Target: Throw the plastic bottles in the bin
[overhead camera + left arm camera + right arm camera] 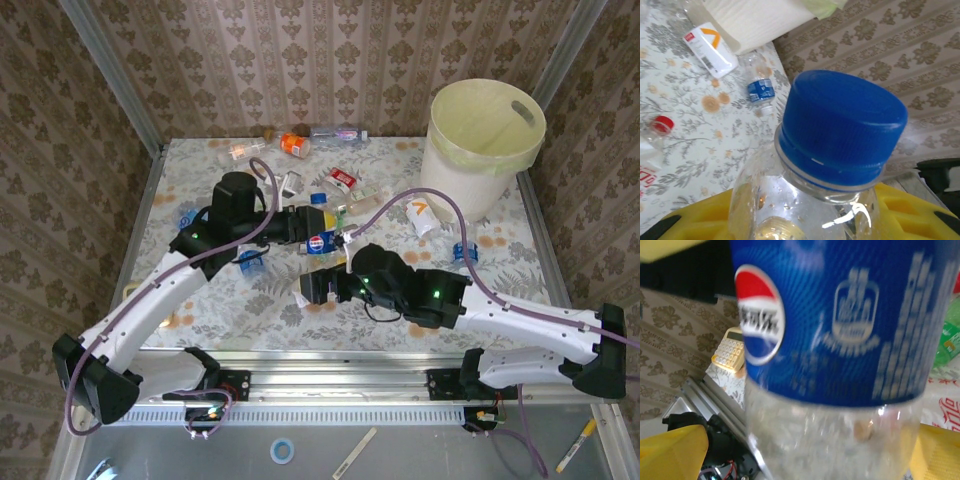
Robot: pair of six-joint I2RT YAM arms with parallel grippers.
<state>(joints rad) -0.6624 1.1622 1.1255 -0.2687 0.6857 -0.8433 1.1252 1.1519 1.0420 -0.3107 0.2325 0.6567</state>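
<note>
Yellow-fingered right gripper [810, 455] is spread wide nearest the bases, straddling but not clamping the clear plastic Pepsi bottle with blue label and cap [320, 240]. This looks like a handover toward the bin's side. Just beyond, the left gripper [805, 225] grasps that bottle below its neck, over mid-table. Farther back lie loose bottles [338, 134], and far right stands the large cream-white bin with pale green liner [470, 175].

This is a robotics lab cell dressed up as a home. Patterned wallpaper panels [300, 60] sit in bare aluminium framing [115, 75], and a floral cloth covers the desk [250, 310]. Two cabled arms, left arm [150, 300] and right arm [530, 322], are bolted to a metal rail [340, 372]. Just below it are a slotted cable duct [330, 412], a tape roll [284, 451] and a marker [575, 445].
</note>
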